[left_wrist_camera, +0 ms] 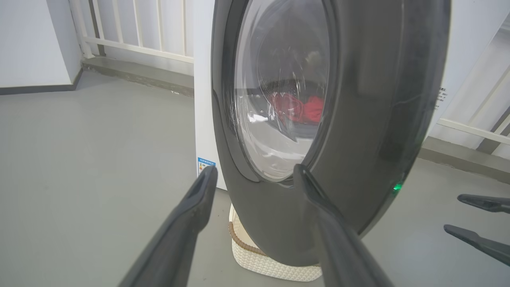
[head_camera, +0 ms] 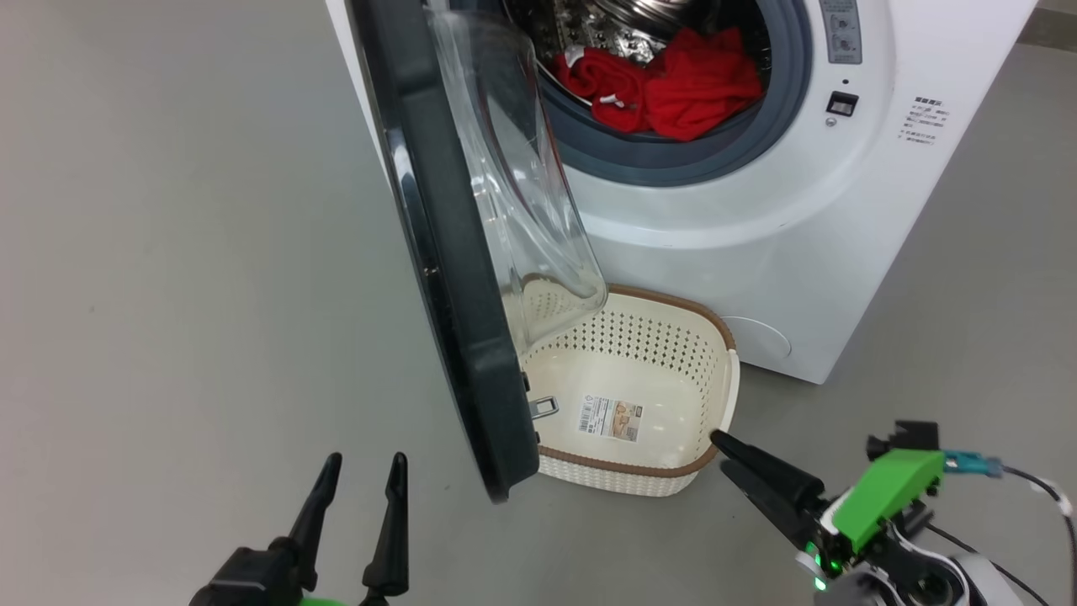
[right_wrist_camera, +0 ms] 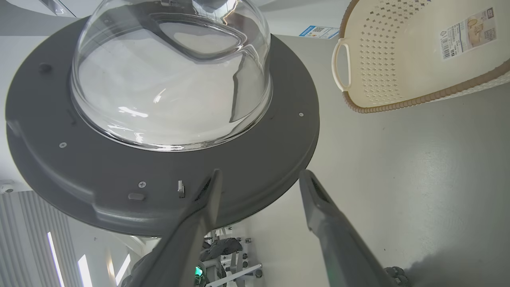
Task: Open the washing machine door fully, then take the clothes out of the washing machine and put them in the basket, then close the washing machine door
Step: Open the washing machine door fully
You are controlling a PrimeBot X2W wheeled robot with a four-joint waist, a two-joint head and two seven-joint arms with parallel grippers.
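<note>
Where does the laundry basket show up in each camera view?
Head view: basket lower centre, on the floor, left part hidden by the door's edge.
Left wrist view: basket at bottom centre, peeking out under the door.
Right wrist view: basket top right, label showing.
Shared landmark: the washing machine door.

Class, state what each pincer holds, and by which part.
Nothing is held: the dark left pincer and right pincer both stand open and empty.
</note>
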